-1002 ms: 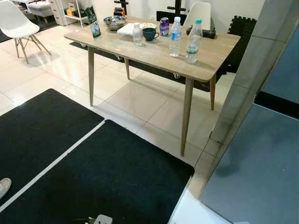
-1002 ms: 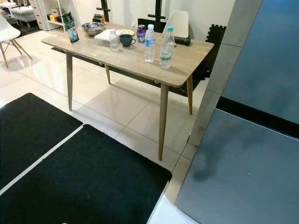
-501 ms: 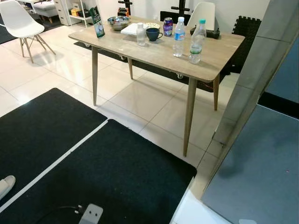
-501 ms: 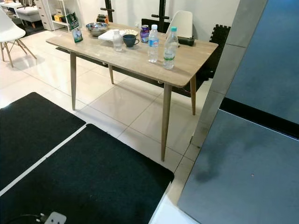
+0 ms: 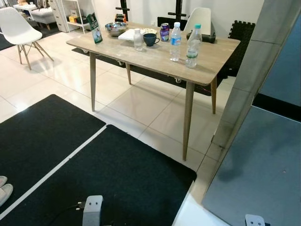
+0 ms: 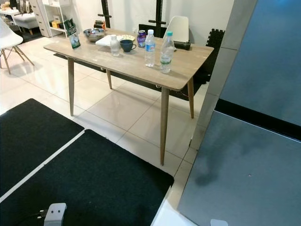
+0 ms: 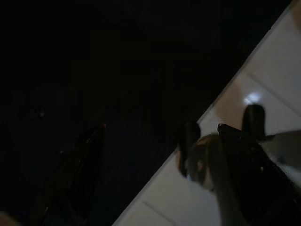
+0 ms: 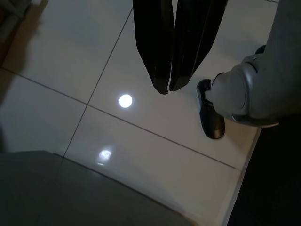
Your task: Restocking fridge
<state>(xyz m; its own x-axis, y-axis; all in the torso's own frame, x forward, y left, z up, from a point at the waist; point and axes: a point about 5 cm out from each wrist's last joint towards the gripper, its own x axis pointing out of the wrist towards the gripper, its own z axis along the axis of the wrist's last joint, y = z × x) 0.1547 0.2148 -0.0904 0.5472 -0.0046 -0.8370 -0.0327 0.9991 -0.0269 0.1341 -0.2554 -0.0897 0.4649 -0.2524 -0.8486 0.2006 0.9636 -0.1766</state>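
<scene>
The right gripper [image 8: 165, 89] hangs over white floor tiles [image 8: 70, 56], its two black fingers pressed together on nothing. The left gripper [image 7: 141, 136] hangs above a black mat [image 7: 94, 56] (very dark there), fingers spread apart. Ahead, two water bottles [image 5: 175, 41] stand on the wooden table [image 5: 155, 56], near the grey fridge [image 5: 263, 160].

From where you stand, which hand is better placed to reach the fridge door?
Right, probably: the fridge stands on the robot's right, and the right hand hangs over white tile close beside it.
</scene>
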